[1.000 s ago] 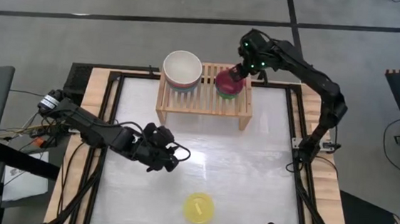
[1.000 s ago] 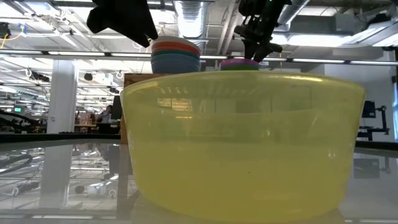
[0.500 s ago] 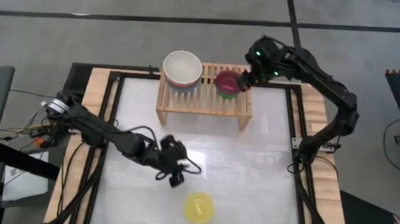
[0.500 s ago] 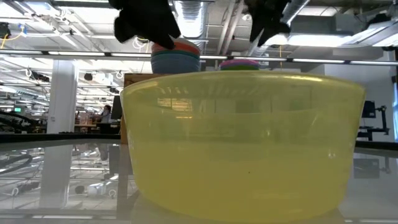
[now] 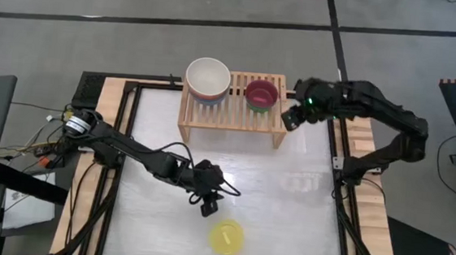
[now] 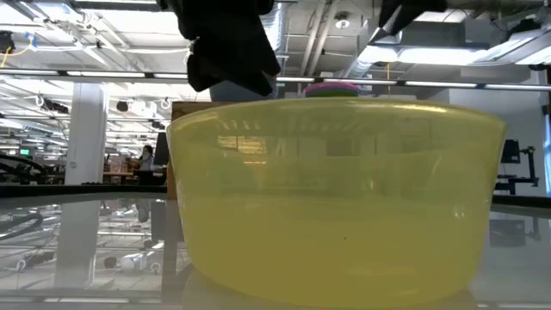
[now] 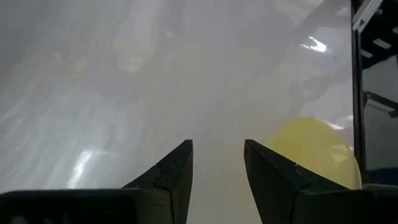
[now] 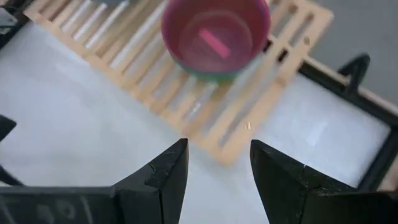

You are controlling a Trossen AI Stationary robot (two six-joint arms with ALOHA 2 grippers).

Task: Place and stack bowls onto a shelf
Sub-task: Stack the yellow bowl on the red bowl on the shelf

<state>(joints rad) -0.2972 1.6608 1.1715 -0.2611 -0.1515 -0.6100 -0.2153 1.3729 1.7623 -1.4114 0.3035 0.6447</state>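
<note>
Across the pale, glossy tabletop [image 5: 287,205] inside its black frame, light glares in streaks; beyond it the low view shows a big hall with ceiling ducts and strip lights. My left claw [image 5: 208,207] hangs open and empty just beside the one yellow bowl [image 5: 226,236] left on the tabletop. My right claw [image 5: 291,119] hovers open, holding nothing, just off the shelf's [image 5: 233,116] right end. On the shelf I count two stacks: the cream white bowl [image 5: 208,77] tops one, the magenta bowl [image 5: 262,93] the other, over a green one [image 8: 211,76].
</note>
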